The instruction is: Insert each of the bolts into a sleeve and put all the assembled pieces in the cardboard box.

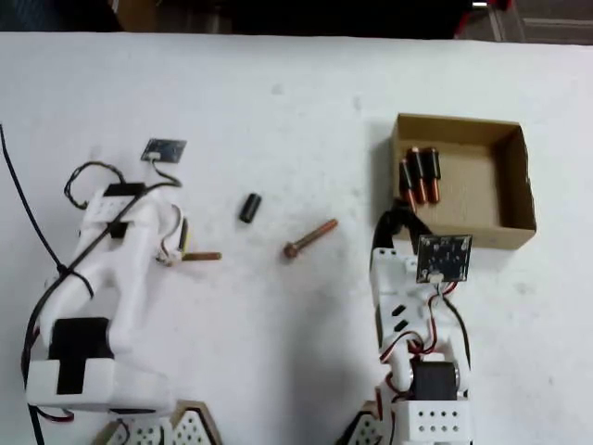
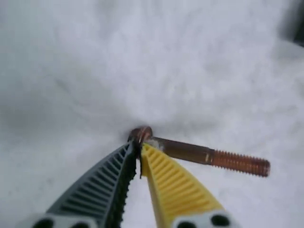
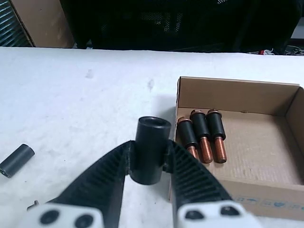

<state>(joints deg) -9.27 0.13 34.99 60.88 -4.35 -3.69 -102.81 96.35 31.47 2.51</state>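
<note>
Fig.: my L fingers clamp bolt head; R fingers clamp upright sleeve beside cardboard box, toward desk right edge.

We log the bolt as coppery metal with a slight sheen: smooth shank, rough threaded end. The sleeve is smooth matt black, plastic or rubber, we cannot tell. Cardboard box: matt brown, fibrous. Left gripper and right gripper: ribbed matt plastic. Table: white, matt.
</note>
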